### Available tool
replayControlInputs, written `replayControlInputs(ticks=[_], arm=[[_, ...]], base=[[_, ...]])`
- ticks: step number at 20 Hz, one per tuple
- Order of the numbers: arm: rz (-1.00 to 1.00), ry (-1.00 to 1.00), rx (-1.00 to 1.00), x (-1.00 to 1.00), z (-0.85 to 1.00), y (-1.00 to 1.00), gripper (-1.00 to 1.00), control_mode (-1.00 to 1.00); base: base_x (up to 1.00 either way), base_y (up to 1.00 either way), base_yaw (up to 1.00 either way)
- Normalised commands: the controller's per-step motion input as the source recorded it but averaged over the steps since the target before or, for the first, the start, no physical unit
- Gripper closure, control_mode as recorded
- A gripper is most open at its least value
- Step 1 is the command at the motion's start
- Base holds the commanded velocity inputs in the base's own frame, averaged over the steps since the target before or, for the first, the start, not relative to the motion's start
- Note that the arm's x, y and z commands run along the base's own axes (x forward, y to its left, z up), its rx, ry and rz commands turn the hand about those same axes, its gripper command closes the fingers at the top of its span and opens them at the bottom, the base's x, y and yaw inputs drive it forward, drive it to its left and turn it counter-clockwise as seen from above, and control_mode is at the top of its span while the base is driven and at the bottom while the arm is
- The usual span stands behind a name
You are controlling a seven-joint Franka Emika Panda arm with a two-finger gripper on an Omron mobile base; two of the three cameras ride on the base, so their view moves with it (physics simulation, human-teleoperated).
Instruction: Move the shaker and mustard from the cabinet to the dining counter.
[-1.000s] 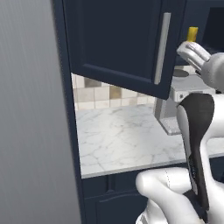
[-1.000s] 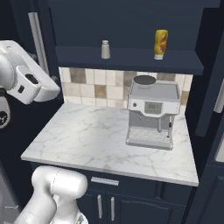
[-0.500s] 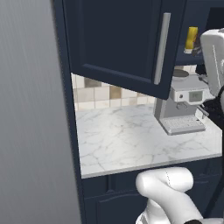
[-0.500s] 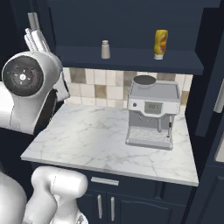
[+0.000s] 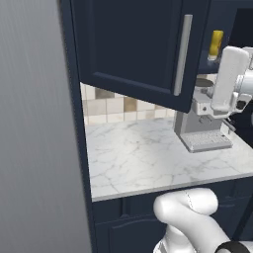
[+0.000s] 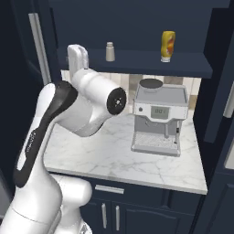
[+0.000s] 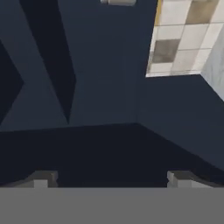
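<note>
Claw: my gripper (image 7: 109,178) stands wide open, nothing between the two grey fingertips (image 7: 43,178) that rise at 6 o'clock in the hand view.
Ahead of the claw: dark navy panels of the cabinet (image 7: 100,109), with a patch of beige and brown tiled backsplash (image 7: 181,35) at 1 o'clock (the hand view is rolled, so that is not the room's up).
Arm: in the right base view my white arm (image 6: 82,105) bends up at the left, the hand reaching to the shelf edge at 11 o'clock.
Shaker: the small pale shaker (image 6: 109,51) stands upright on the open cabinet shelf (image 6: 137,61), just beside my raised hand at 3 o'clock of it, apart from it.
Mustard: the yellow mustard (image 6: 167,45) stands on the same shelf, well apart from the shaker at 3 o'clock; it also peeks past the door edge in the left base view (image 5: 216,43).
Door: the cabinet door (image 5: 143,49) hangs open with its long silver handle (image 5: 182,54).
Below: a coffee machine (image 6: 159,116) sits on the marble worktop (image 6: 128,160), under the mustard (at 6 o'clock of it).
</note>
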Motion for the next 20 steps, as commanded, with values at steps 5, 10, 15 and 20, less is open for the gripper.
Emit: replayControlInputs(ticks=[5, 10, 15, 20], arm=[[0.4, -0.03, 0.12, 0.85, -0.26, 0.13, -1.0, -1.0], [0.49, 0.0, 0.0, 0.17, 0.01, 0.73, -1.0, -1.0], [0.61, -0.05, -0.1, -0.33, 0.07, 1.0, -1.0, -1.0], [0.41, -0.23, -0.19, -0.91, 0.01, 1.0, -1.0, -1.0]], base=[[0.0, 0.0, 0.0], [0.0, 0.0, 0.0], [0.0, 0.0, 0.0], [0.0, 0.0, 0.0]])
